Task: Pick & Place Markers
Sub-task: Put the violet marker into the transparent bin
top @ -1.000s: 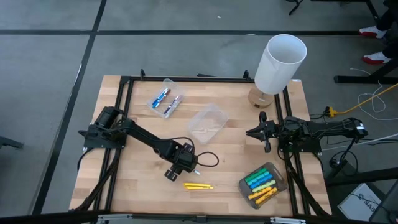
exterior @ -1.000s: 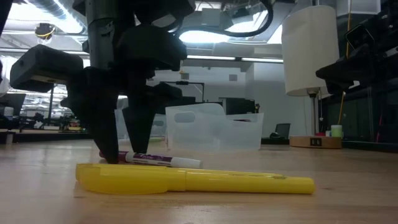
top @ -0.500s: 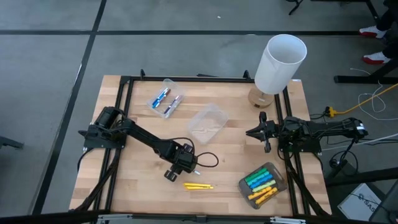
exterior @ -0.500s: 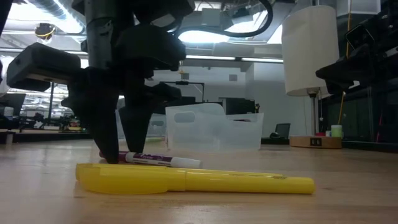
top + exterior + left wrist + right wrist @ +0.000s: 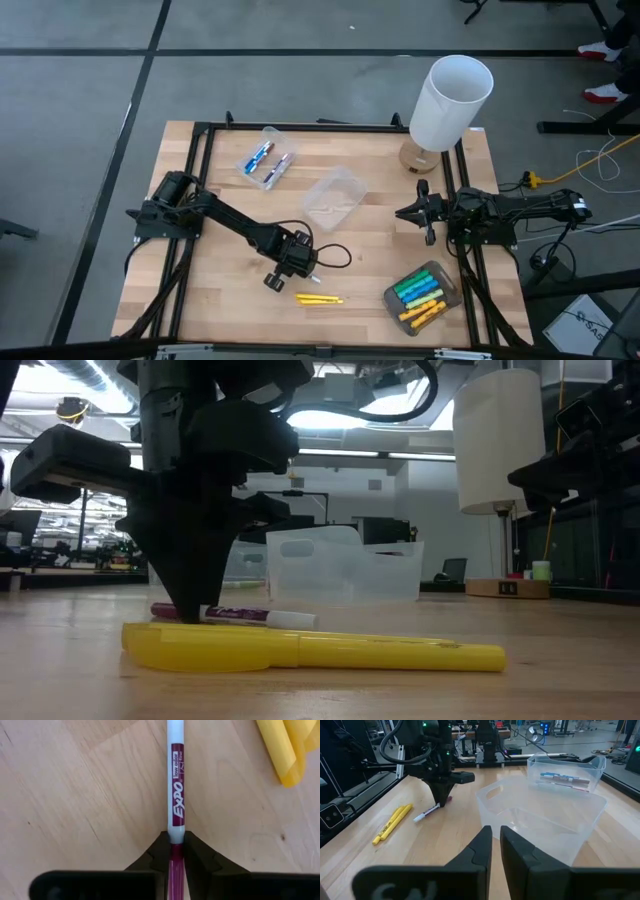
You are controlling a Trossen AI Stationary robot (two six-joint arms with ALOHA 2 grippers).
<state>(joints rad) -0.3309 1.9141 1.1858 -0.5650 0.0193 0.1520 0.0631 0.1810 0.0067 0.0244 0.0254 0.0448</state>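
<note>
Fingers (image 5: 156,851) of the left gripper (image 5: 176,851) are pinched tight on the maroon cap end of a marker (image 5: 176,795); the marker lies flat on the table (image 5: 230,290), white barrel sticking out past the tips. In the low view the gripper (image 5: 195,605) stands tip-down on that marker (image 5: 250,616). Barrel label reads "EXPO", with "low odor" in small print beside it.

Right gripper (image 5: 495,837): fingers nearly together, a thin gap between them, holding nothing. It hangs at the table's right edge (image 5: 428,213), pointing at the empty tub (image 5: 333,196).

Landmark: empty tub, mid-table.
- Held marker (image 5: 316,272): on the near side of the tub, toward the front edge.
- Two yellow markers (image 5: 318,298): just in front of the held one, lying side by side.
- Second tub (image 5: 265,158): behind and left of the empty tub; two markers with blue caps (image 5: 257,155) in it.
- Third tub (image 5: 422,293): front right of the empty tub; green, light blue and yellow markers (image 5: 417,292) packed in.
- White lamp (image 5: 450,100): behind and right of the tub, on a wooden base.

Surface: pale wood boards, black frame rails along the sides. Room: grey floor, workbenches and ceiling lights beyond.
</note>
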